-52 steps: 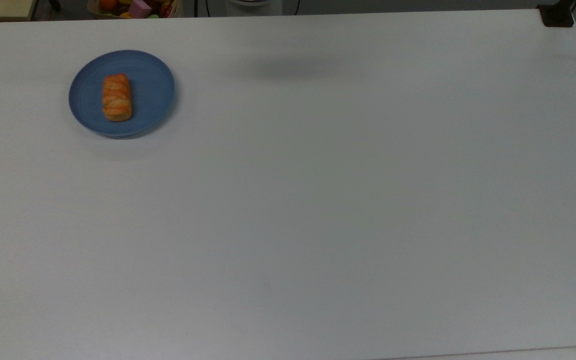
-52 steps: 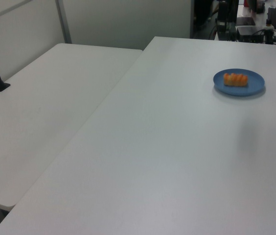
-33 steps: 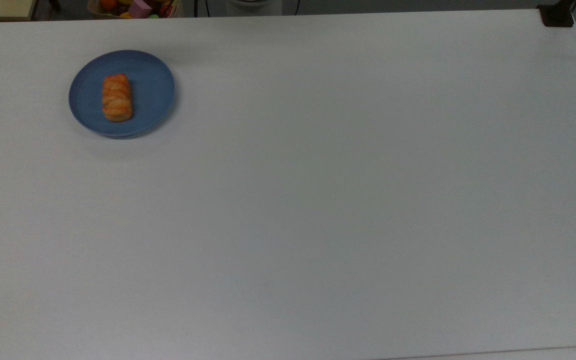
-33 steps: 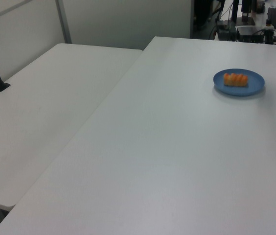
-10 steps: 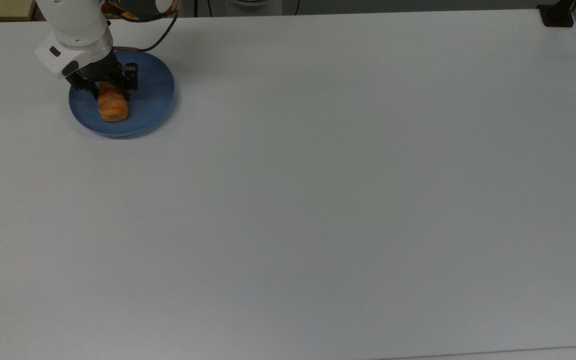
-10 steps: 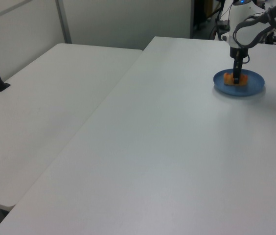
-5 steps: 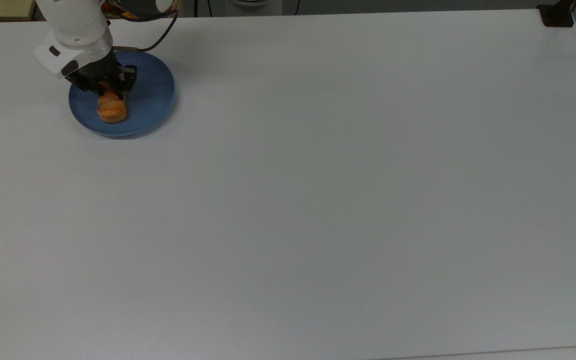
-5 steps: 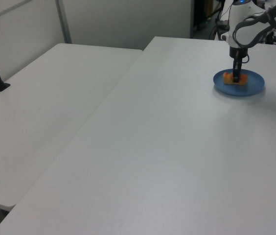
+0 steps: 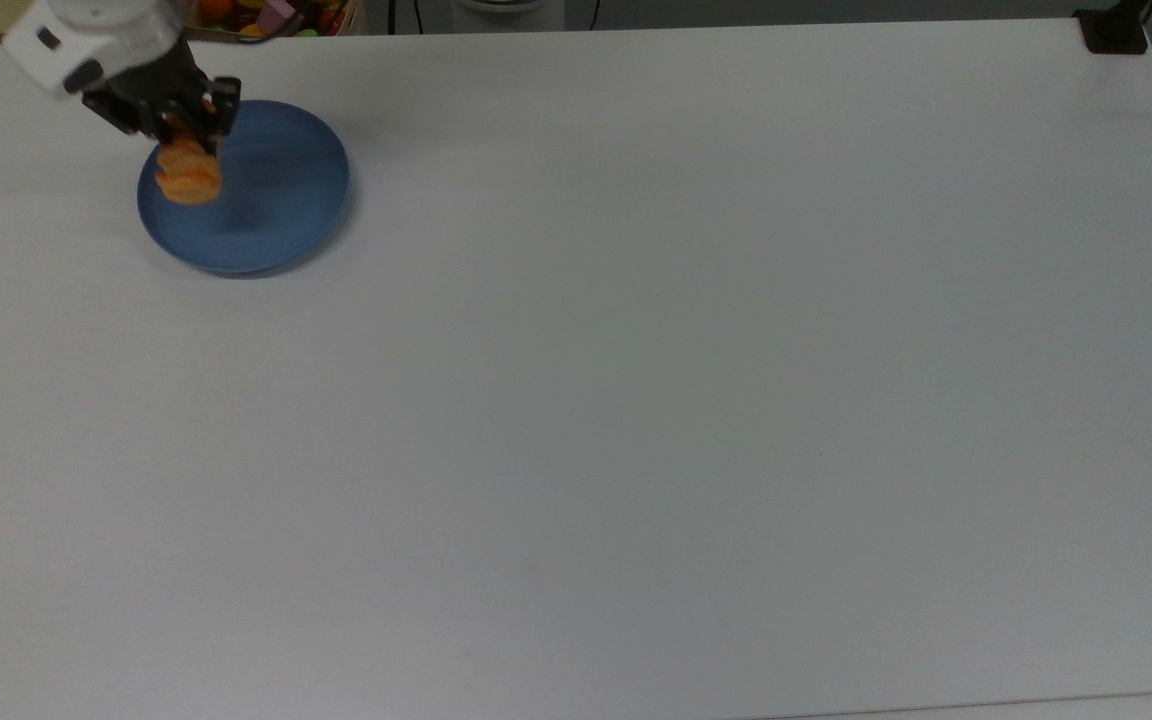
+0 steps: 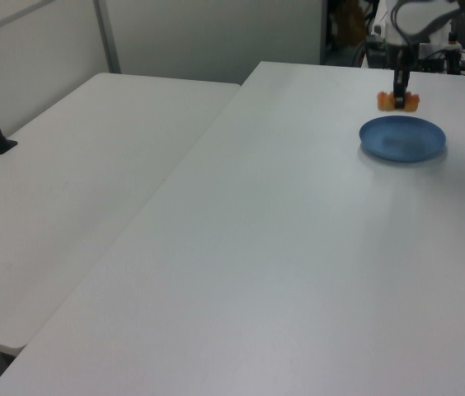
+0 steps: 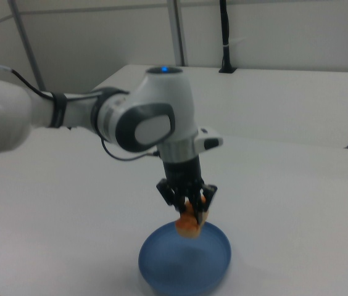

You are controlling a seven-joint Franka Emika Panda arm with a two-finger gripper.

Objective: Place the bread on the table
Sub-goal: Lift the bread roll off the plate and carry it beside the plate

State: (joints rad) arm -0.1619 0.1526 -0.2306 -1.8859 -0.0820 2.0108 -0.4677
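The bread, a small golden-orange bun, hangs in the air above the round blue plate. My gripper is shut on the bread and points straight down. In the top view the bread shows over the plate's upper left rim. The white table spreads wide around the plate, and the plate itself is bare.
A bin of coloured toys stands behind the table's far edge in the top view. A black clamp sits on the top view's upper right corner. A second white table adjoins on the left view's left.
My gripper closed on the bread and lifted it off the plate, moving up and toward the top view's upper left. The plate stayed in place.
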